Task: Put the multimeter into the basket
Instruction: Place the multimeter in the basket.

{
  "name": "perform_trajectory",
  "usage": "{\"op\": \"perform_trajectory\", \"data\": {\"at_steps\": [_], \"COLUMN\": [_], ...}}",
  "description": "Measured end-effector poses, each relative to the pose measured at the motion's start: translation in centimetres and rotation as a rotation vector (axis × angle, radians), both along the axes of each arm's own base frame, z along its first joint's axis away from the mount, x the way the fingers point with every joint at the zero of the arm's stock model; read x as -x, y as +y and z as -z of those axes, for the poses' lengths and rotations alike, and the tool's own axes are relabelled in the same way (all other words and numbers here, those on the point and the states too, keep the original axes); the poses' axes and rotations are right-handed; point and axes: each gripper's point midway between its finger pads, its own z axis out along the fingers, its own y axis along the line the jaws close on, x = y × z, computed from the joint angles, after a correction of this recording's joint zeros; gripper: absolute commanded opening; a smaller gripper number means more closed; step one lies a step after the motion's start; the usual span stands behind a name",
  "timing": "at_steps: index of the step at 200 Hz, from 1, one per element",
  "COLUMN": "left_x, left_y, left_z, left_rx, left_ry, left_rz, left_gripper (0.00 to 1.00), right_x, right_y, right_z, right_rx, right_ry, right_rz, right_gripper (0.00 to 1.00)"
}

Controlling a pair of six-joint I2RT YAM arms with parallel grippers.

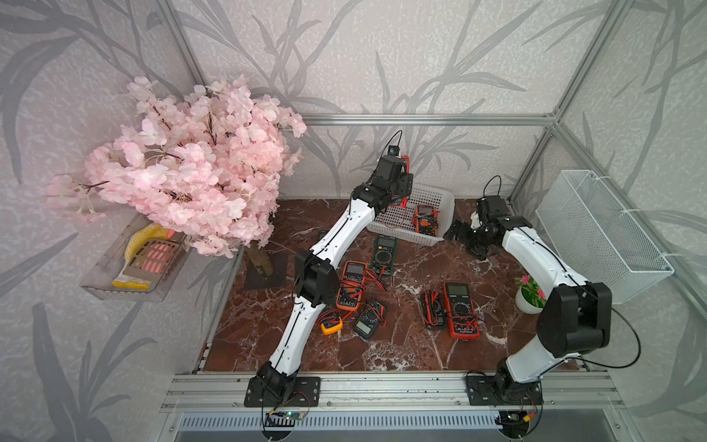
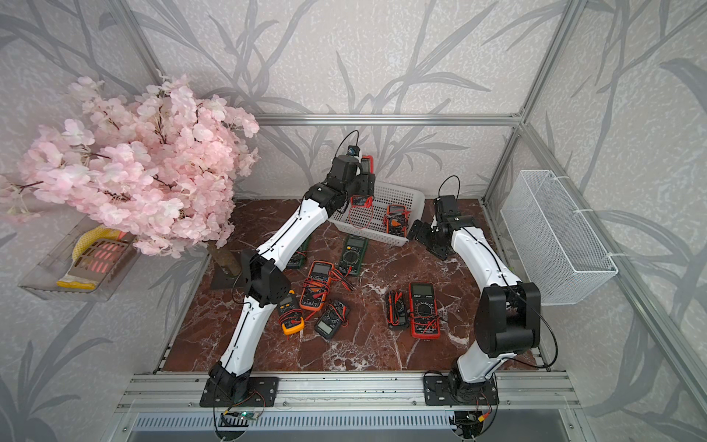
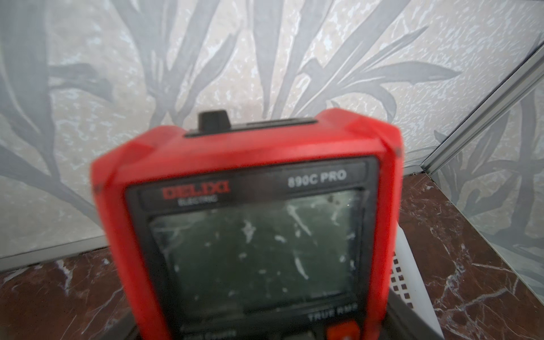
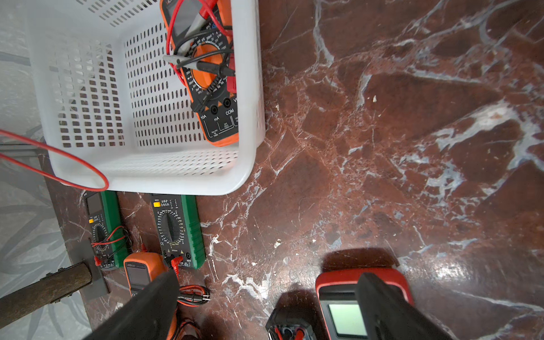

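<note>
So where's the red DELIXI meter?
In both top views, the left end effector holds the red meter above the left end of the white basket, by the back wall.

Brand: "DELIXI" in red, with a blurred "ELECTRIC" beneath it, on the black face of the red multimeter [image 3: 247, 235] raised at the far side of the basket [image 4: 147, 184].
Model: "890C PRO" in pale letters, same face, above the screen [image 3: 259, 253].
Function mark: "TRUE RMS" below that screen, blurred.
Socket labels: "10A", "mA", "COM" and a cut-off "V", white, on the orange multimeter [image 4: 212, 88] inside the basket.
Dial print: on the green multimeters [image 4: 176, 229] just outside the basket, too small to read.
</note>
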Motion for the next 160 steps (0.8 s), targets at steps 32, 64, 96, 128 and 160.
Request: {"op": "perform_trajectory", "data": {"at_steps": [32, 64, 96, 128, 160], "left_x": [-1.5, -2.4, -3.0, -3.5, -3.6], "left_y": [-1.0, -1.5, -1.9, -2.3, -2.8], "left_z": [1.6, 4.3, 7.4, 10.9, 14.0], "left_rx": [-0.004, -0.022, -0.038, -0.037, -0.027], "left_ry": [-0.026, -0.012, 0.023, 0.074, 0.124], "left_rz": [0.011, 0.014, 0.015, 0.020, 0.029], "left_gripper": [0.40, 0.43, 0.46, 0.49, 0.51], "right_x": [0.0, -0.1, -0.2, 0.1, 0.4], "right_y": [0.0, -0.4, -1.0, -1.4, -1.6], "right_z": [0.3, 0.4, 0.5, 0.6, 0.8], "right_rx": [-0.006, -0.010, -0.007, -0.003, 0.001], "right_ry": [0.007, 0.010, 0.013, 0.027, 0.043], "right_rz": [-0.002, 0.006, 0.015, 0.019, 0.017], "right_gripper": [0.99, 0.99, 0.99, 0.99, 0.99]}}
